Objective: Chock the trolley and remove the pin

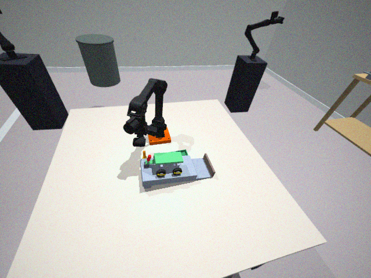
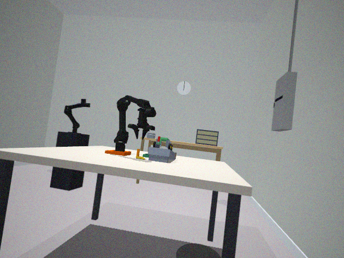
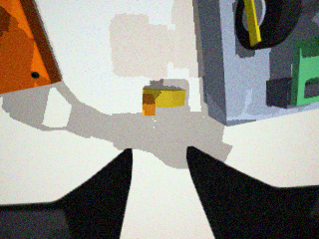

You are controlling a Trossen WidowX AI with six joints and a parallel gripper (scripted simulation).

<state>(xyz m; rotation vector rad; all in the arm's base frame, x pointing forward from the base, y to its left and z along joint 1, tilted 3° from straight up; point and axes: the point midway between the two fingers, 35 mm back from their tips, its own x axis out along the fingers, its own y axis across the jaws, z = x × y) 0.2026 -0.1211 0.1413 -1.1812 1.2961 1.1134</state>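
My gripper [image 1: 138,142] [image 2: 140,138] [image 3: 159,152] is partly open and empty, pointing down above the table beside the ramp's uphill end. The yellow chock [image 2: 141,158] [image 3: 171,98] stands on the table beside the ramp, below and ahead of the fingertips in the wrist view; its orange handle [image 1: 144,154] is upright. The green-topped trolley [image 1: 168,157] [image 2: 164,139] stands on the grey ramp [image 1: 190,168] [image 2: 159,151] [image 3: 214,75]. The red-headed stop pin [image 1: 149,157] [image 2: 158,138] is upright at its uphill end. The green tray [image 1: 184,152] [image 2: 145,155] is partly hidden behind the ramp.
The arm's orange base [image 1: 160,140] [image 2: 117,152] [image 3: 30,55] is on the table near the chock. A brown end board [image 1: 209,165] stands at the ramp's downhill end. Other arms on dark pedestals stand away from the table.
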